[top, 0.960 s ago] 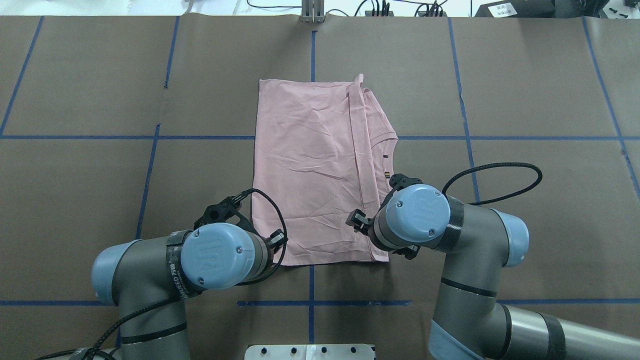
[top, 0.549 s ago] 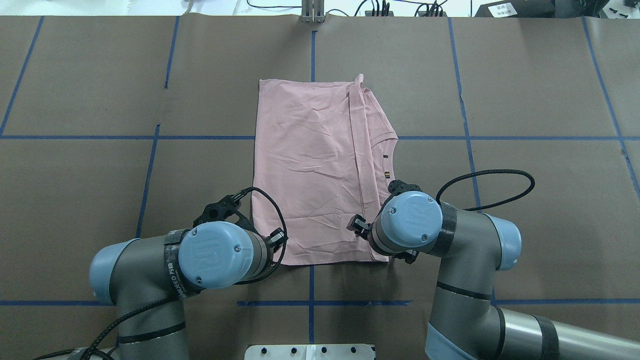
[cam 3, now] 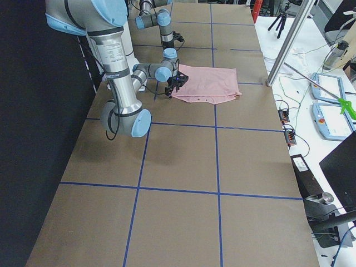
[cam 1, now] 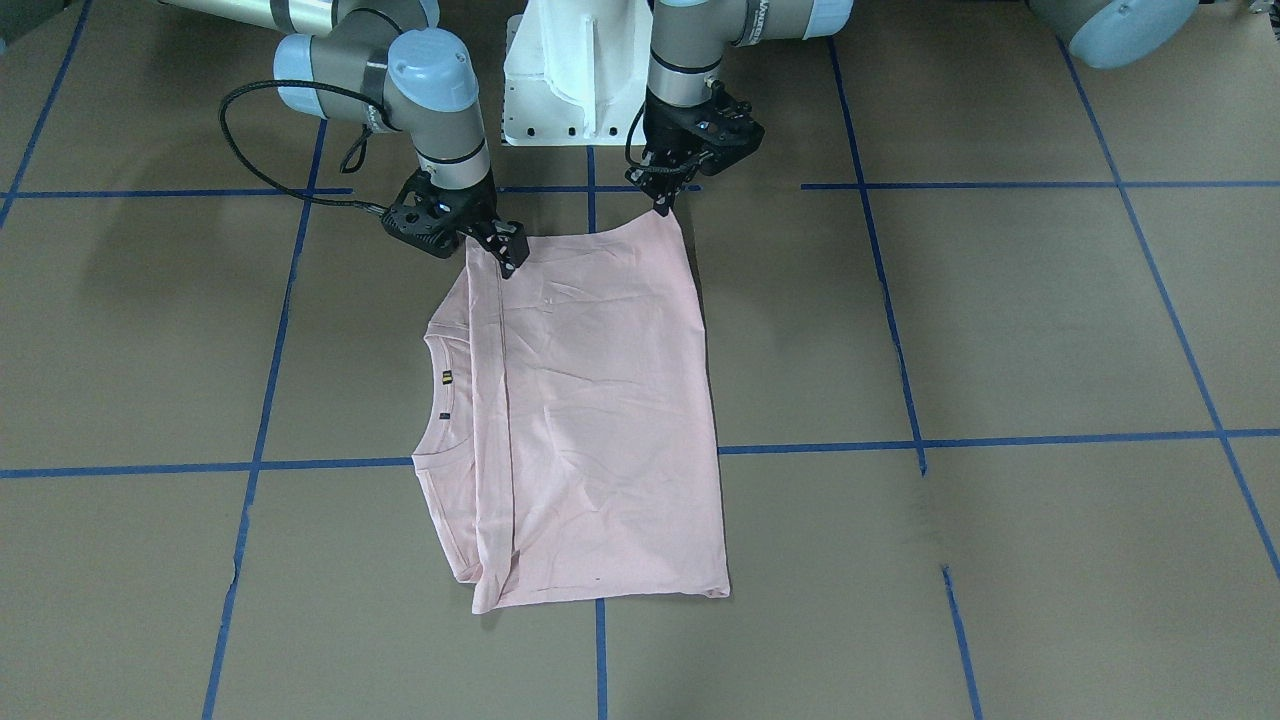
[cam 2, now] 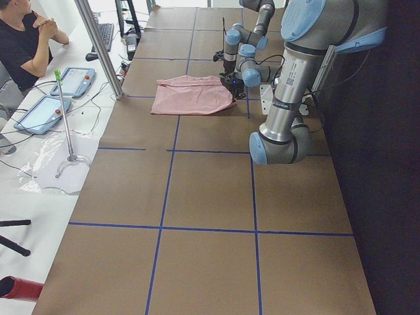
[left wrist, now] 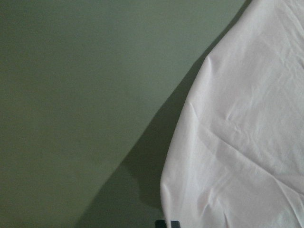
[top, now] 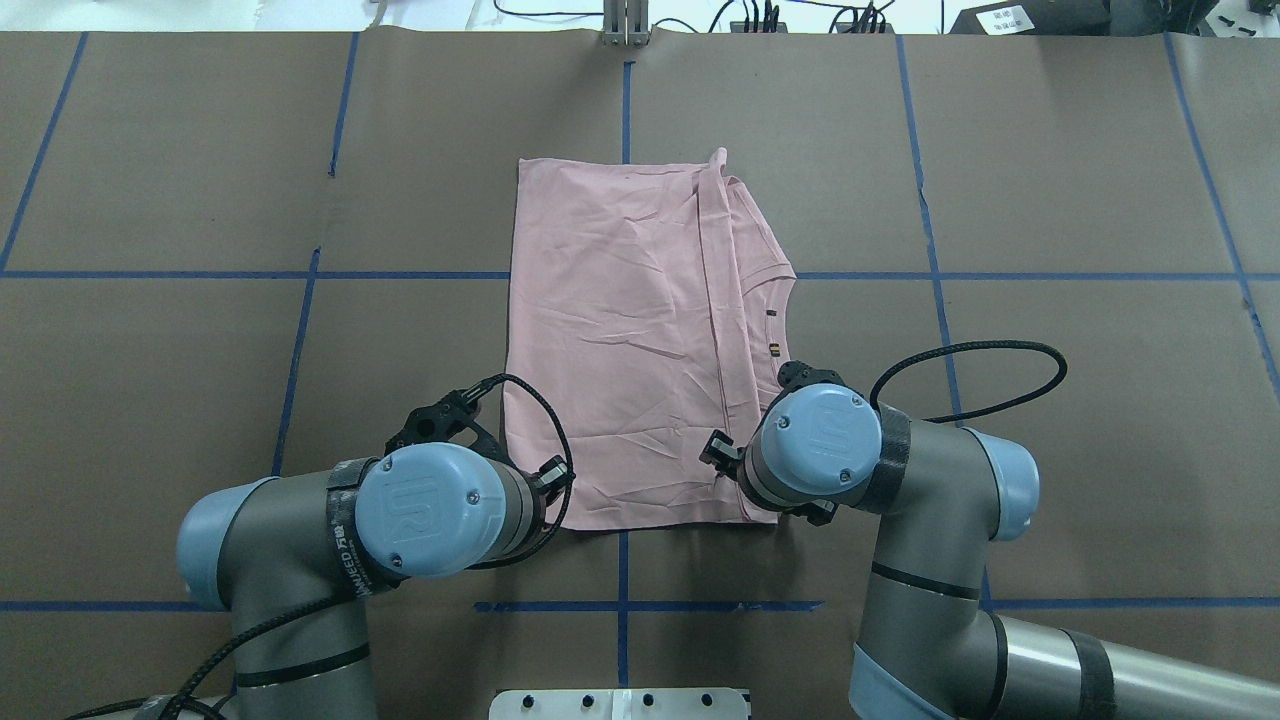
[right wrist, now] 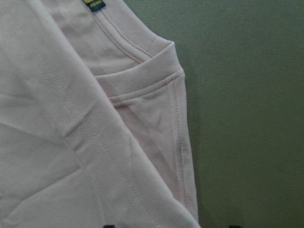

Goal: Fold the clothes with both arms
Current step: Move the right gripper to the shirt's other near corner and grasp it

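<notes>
From my seat, the pink T-shirt (cam 3: 208, 83) lay flat on the brown table (cam 3: 183, 167), up around twelve o'clock from the table's middle. My near right arm (cam 3: 119, 72) rose at four o'clock, its gripper (cam 3: 171, 84) down at the shirt's five o'clock edge; I couldn't tell how its fingers stood. The far left arm (cam 3: 158, 22) hung past it at eight o'clock. Blue tape lines (cam 3: 217, 150) gridded the table. A handheld pendant (cam 3: 331, 119) sat off at three o'clock.

We note a brown table surface (top: 200, 200) gridded with blue tape lines (top: 400, 275); a white side bench (cam 2: 39, 164) carries tablets (cam 2: 73, 81) and cables.
</notes>
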Controlling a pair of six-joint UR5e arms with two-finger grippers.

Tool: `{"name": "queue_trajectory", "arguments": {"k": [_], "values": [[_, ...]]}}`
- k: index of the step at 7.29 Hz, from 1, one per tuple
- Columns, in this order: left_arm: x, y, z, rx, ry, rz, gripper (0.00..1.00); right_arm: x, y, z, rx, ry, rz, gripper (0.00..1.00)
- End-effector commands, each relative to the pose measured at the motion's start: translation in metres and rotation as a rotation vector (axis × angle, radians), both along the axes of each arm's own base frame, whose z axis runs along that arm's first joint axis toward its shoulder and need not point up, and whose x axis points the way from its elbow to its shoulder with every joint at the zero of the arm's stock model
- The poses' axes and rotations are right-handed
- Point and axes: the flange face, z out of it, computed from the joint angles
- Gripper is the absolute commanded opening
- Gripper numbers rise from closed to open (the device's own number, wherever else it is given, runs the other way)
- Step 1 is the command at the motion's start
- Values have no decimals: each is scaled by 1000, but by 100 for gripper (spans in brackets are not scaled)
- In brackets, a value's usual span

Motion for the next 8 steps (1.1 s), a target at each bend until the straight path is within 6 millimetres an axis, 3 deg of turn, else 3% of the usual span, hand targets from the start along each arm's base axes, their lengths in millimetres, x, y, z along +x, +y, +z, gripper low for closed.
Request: {"name": "queue_trajectory", "arguments": {"k": [1,8], "values": [[0,0,1,1,-1,1,0,1,0,-2,6,-5,-6,0],[-5,2,-3,6,8,4,0,3,-1,-27,26,-51,-2,0]]}}
